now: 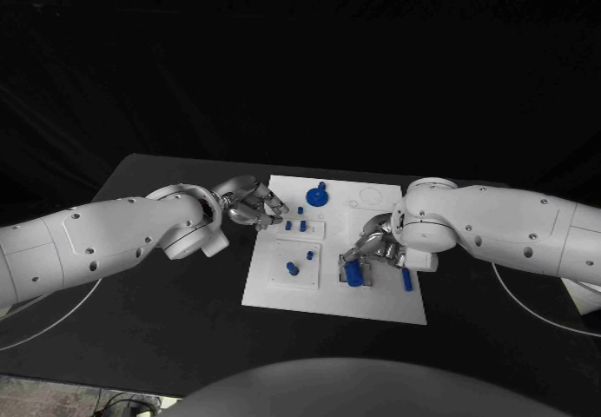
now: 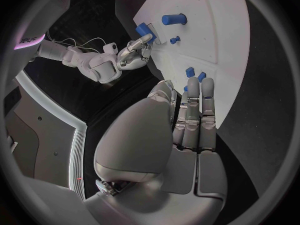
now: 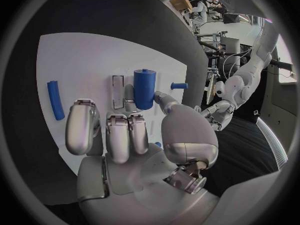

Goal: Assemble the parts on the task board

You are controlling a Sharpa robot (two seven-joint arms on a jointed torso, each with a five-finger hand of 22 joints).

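two robot hands work over the white rectangular task board point(image 1: 376, 300), and nearest the robot's body sits the risk. the right robot hand point(image 1: 376, 252) pinches a thick blue plastic cylinder point(image 1: 354, 274) between thumb and fingers, holding it tipped on its side over a grey slotted fixture point(image 3: 117, 91) on the board's right half. in the right wrist view the cylinder's underside is hidden, so i cannot tell whether it is held clear of the fixture or resting on it. if it is pushed down off-axis it could jam, and because the board appears to lie loose on the tabletop, a sideways push might slide the whole plate and shift the other pieces. a slim blue rod point(image 1: 406, 279) lies flat just beside the hand, and a careless sweep of the fingers could roll it away.

further out, two small blue pegs point(image 1: 293, 268) stand on the left half of the board, well apart from both hands. beyond them the left robot hand point(image 1: 254, 205) hovers at the board's far left edge with its thumb apart from its fairly straight fingers, holding nothing i can see. short blue pegs point(image 1: 294, 225) stand just beside its fingertips, so a lowering move could knock them. a round blue knob-shaped piece point(image 1: 317, 197) sits near the far edge.

the matte black tabletop point(image 1: 150, 295) carries the board, and behind it the room falls to darkness.
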